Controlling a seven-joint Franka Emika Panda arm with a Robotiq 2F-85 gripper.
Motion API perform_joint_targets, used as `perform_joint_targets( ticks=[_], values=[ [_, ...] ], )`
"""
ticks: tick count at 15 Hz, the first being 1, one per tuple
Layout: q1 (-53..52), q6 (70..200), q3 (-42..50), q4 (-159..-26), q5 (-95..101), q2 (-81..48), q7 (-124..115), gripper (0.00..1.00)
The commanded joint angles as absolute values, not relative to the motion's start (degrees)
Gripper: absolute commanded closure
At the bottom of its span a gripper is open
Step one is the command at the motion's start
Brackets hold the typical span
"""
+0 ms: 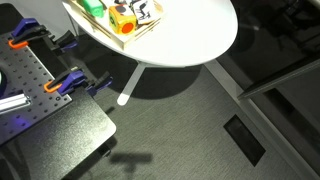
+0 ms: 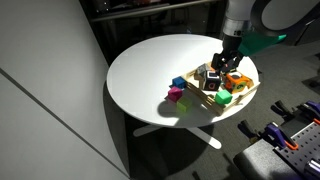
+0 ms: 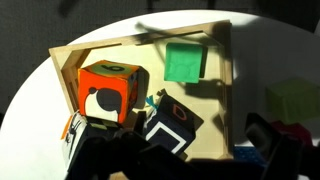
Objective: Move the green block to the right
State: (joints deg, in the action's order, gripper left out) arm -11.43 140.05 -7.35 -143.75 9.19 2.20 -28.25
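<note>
The green block (image 3: 185, 62) lies flat inside a shallow wooden tray (image 3: 226, 95), in the far corner as the wrist view shows it, close against the tray's walls. Its visible faces are plain and bright green. In both exterior views it occupies one end of the tray (image 1: 92, 7) (image 2: 224, 98).

Relative to the fingers (image 3: 110, 160), the block sits well ahead of them and in line with the gap between them. It is not between them and not touching them. The fingers appear only as two dark, shadowed masses along the bottom edge of the wrist view. They stand apart. In an exterior view the gripper (image 2: 228, 68) hangs over the tray, above the middle of its contents.

Along with the block lie two other cubes in the same tray. An orange cube with dark marks (image 3: 108, 92) sits toward the opposite wall from the green block. A black cube with white and orange marks (image 3: 170, 122) is tilted and lies just in front of the dark masses.

Outside the tray, a yellow-green block (image 3: 295, 100) rests on the white round tabletop (image 2: 150, 70). An exterior view shows it (image 2: 184, 100) grouped with a blue block (image 2: 178, 83) and a magenta block (image 2: 175, 93), near the tray's side.
</note>
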Motion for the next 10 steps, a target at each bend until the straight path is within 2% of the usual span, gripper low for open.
perform_joint_targets(
  ticks=[1, 10],
  values=[
    [-11.3, 137.0, -9.0, -144.7, 2.6, 6.5, -23.0, 0.0],
    [-11.3, 120.6, -9.9, -142.0, -7.1, 12.9, -14.9, 0.0]
  ],
)
